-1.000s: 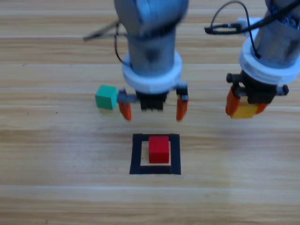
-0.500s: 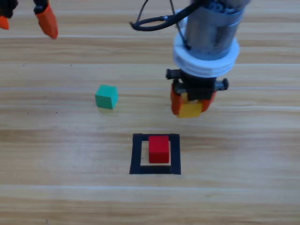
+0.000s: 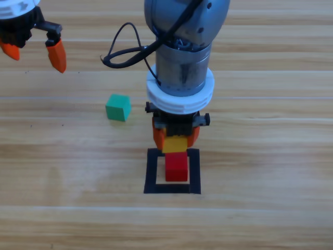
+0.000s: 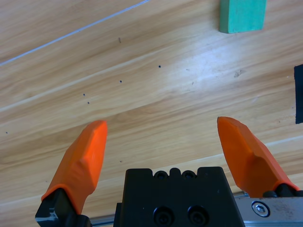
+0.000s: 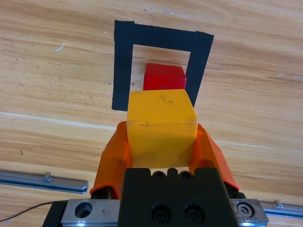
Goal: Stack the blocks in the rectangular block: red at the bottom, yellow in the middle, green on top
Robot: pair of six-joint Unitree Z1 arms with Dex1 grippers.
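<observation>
Yellow cube (image 3: 176, 144) was clamped between the jaws of my right gripper (image 3: 176, 139), held in the air just behind the red cube (image 3: 176, 166) and overlapping its far edge in the high view. Red cube sat inside the black tape square (image 3: 151, 172), nearer the near side of the opening. From the right wrist view I judged the yellow cube was not yet touching the red one.

Step in hand, as I read it: the middle layer. The next move called for bringing the yellow cube squarely over the red cube, lowering until the faces met, then parting the jaws without nudging the red cube out of line.

Left gripper (image 3: 32, 49) waited well away from the red cube, up and to the left, jaws spread and holding nothing. Teal-green cube (image 3: 118, 107) lay on the wooden table (image 3: 260, 219), left of and behind the red cube, untouched.

Count: three cubes, one each of red, yellow, teal-green; one tape square; two grippers.
</observation>
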